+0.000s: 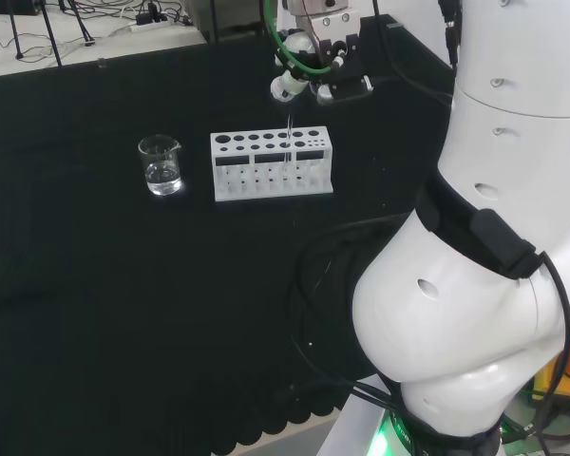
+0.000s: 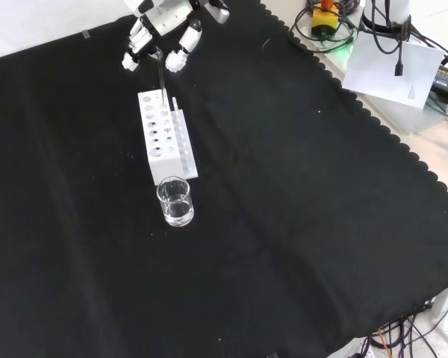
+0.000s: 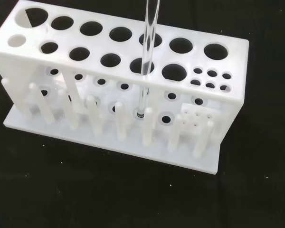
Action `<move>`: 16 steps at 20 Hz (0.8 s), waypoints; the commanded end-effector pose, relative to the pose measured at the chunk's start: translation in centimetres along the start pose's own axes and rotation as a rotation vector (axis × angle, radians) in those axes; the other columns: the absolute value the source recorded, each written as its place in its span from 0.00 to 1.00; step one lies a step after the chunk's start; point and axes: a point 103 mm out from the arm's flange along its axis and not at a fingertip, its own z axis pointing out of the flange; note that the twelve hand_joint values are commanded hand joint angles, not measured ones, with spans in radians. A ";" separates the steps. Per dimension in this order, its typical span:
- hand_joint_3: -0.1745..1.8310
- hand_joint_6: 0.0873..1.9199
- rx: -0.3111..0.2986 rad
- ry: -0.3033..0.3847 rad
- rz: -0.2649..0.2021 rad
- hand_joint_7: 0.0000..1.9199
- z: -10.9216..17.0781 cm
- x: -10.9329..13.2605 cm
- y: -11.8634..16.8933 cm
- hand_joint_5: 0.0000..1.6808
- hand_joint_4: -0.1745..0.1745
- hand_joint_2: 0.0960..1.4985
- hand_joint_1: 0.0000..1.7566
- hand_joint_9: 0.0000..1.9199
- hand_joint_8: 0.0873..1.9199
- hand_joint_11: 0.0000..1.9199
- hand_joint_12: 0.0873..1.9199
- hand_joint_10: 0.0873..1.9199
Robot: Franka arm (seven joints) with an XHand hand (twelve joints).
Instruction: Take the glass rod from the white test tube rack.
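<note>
One glass rod [image 3: 147,57] stands racked just below the fingers [image 2: 176,60].

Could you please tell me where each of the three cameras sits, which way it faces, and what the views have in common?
Head view: behind and above the arm's base, looking over the white arm links at the bench; the hand hangs above the white test tube rack.
Front view: in front of the arm, looking down on the black cloth; the hand enters from the top.
Wrist view: at the wrist, looking closely down on the rack and the glass rod.
Shared: head and front views both show the rack, the beaker and the hand.
</note>
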 end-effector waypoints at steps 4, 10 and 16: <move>0.00 0.01 -0.077 -0.033 -0.048 0.53 0.0 1.0 -0.8 0.25 0.01 0.84 0.36 0.64 0.48 0.42 0.64 0.48; 0.00 0.29 -0.102 -0.036 -0.072 0.62 -0.2 1.7 -0.7 0.26 0.00 0.84 0.42 0.73 0.46 0.51 0.60 0.46; 0.00 0.42 -0.105 -0.055 -0.069 0.65 -0.1 1.5 0.0 0.33 0.00 0.84 0.47 0.77 0.46 0.58 0.58 0.45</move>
